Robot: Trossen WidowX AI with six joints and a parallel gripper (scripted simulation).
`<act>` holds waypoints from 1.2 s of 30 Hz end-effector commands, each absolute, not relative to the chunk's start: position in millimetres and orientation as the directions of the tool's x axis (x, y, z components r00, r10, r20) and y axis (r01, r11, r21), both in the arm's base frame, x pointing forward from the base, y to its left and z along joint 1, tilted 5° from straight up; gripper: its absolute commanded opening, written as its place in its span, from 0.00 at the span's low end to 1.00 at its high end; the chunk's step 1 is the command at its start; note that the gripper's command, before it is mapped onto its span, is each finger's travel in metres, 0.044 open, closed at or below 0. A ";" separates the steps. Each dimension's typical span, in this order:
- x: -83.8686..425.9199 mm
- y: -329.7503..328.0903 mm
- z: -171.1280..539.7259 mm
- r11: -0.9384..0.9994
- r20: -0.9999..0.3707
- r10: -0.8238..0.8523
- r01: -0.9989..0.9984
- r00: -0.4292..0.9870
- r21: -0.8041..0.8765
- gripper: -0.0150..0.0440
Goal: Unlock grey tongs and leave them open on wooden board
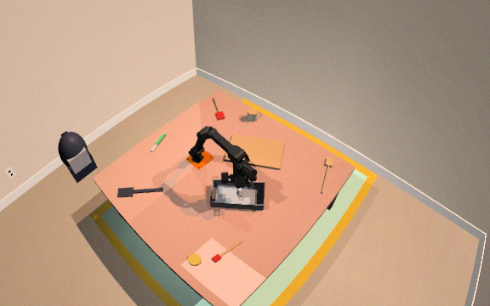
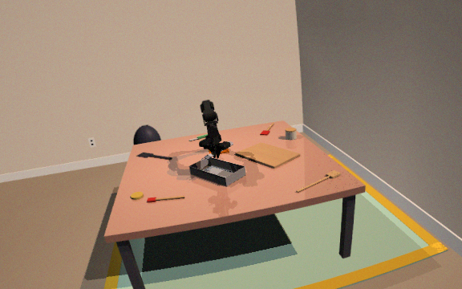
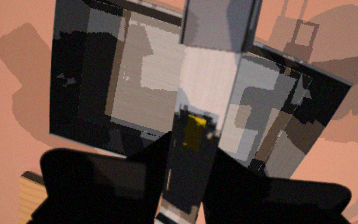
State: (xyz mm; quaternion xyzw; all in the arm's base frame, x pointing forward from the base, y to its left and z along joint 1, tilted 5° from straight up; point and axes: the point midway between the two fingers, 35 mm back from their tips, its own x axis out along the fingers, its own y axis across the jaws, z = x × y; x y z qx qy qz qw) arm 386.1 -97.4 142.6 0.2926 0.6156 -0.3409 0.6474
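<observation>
The grey tongs (image 3: 207,75) run lengthwise through the middle of the wrist view, with a small yellow patch beside the fingertips. In the top view only a small pale part of the tongs (image 1: 240,192) shows. My gripper (image 1: 240,185) (image 2: 216,155) (image 3: 185,139) is shut on the tongs, one black finger on each side, above the dark roasting tin (image 1: 261,196) (image 2: 207,175) (image 3: 65,107). The arms look close together; the lock's state cannot be told. The wooden board (image 1: 264,150) (image 2: 271,154) (image 3: 32,196) lies beside the tin, with nothing on it.
A dark spatula (image 1: 126,192) (image 2: 147,155) and a green-and-white marker (image 1: 158,142) lie near the arm's base. A can (image 1: 253,115) (image 2: 290,134) stands beyond the board. A wooden utensil (image 1: 326,176) (image 2: 315,184), a yellow disc (image 1: 194,259) (image 2: 136,195) and two red-headed tools lie farther out.
</observation>
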 end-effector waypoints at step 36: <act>391.0 119.8 178.9 0.999 -0.997 -0.050 0.022 0.055 -0.049 0.00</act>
